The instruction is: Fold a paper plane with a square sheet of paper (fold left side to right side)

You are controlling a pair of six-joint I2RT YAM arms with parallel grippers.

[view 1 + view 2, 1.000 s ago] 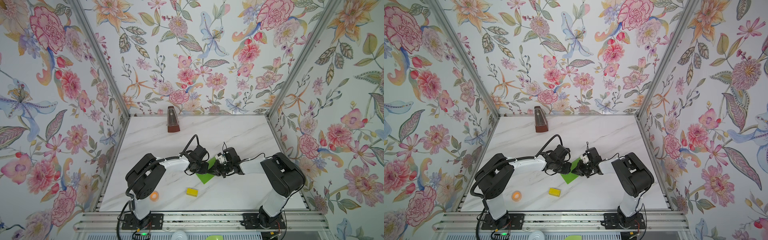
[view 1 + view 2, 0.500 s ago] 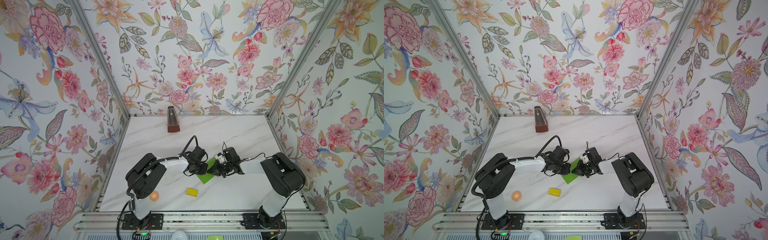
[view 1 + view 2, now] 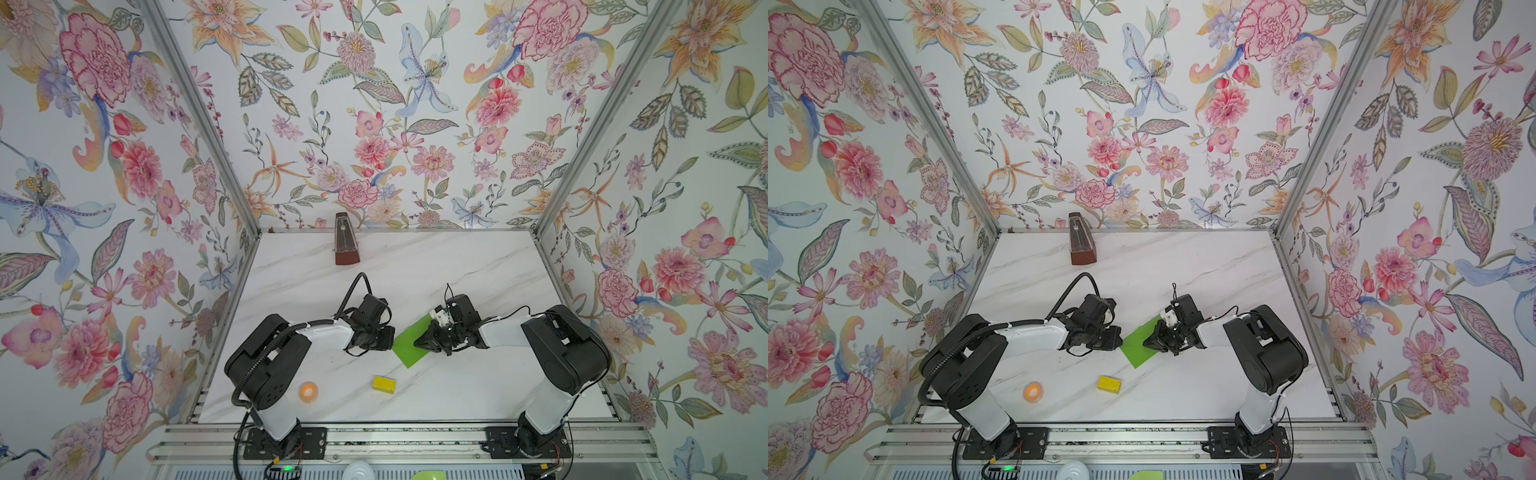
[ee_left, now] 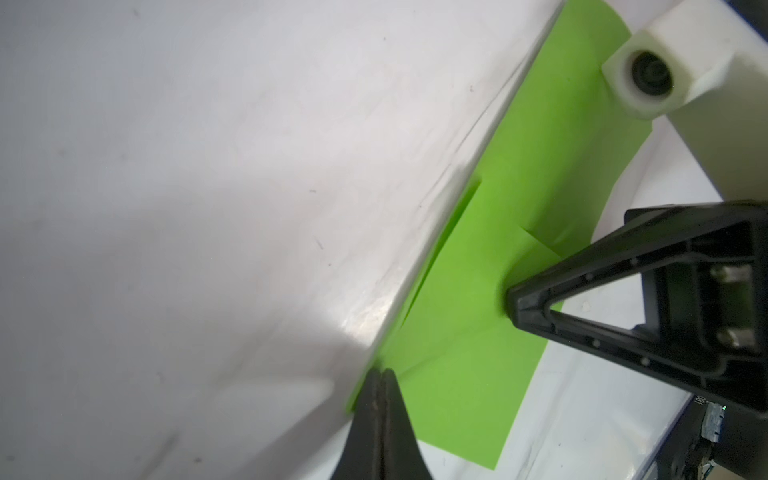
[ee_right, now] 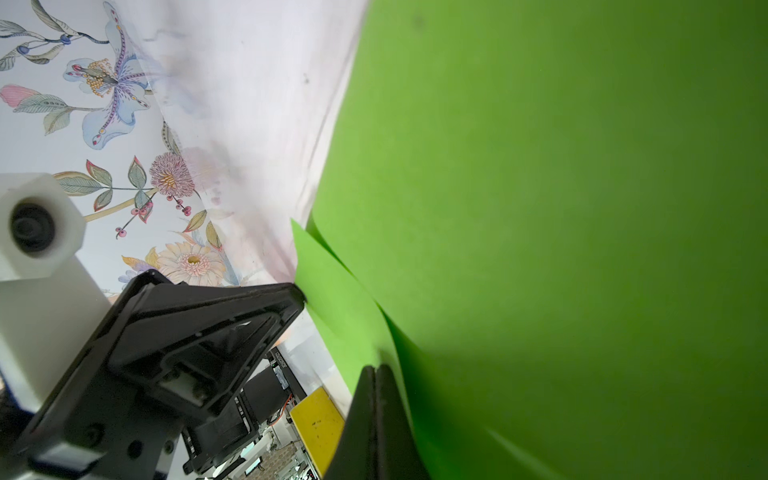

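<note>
Left end effector point(image 4: 380, 374): mine, clenched, no paper seen between the jaws, tip set on the paper's point(image 3: 406, 354) nearest edge. Right end effector point(image 5: 376, 370): clenched likewise, tip bearing on the paper opposite. The paper lies on the worktop point(image 3: 457, 386) between both tips, with layers showing. I judge it is pinned there to set a crease.

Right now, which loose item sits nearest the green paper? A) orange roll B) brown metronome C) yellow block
C: the yellow block lies just in front of the green paper; the orange roll is farther left, and the metronome stands by the back wall.
</note>
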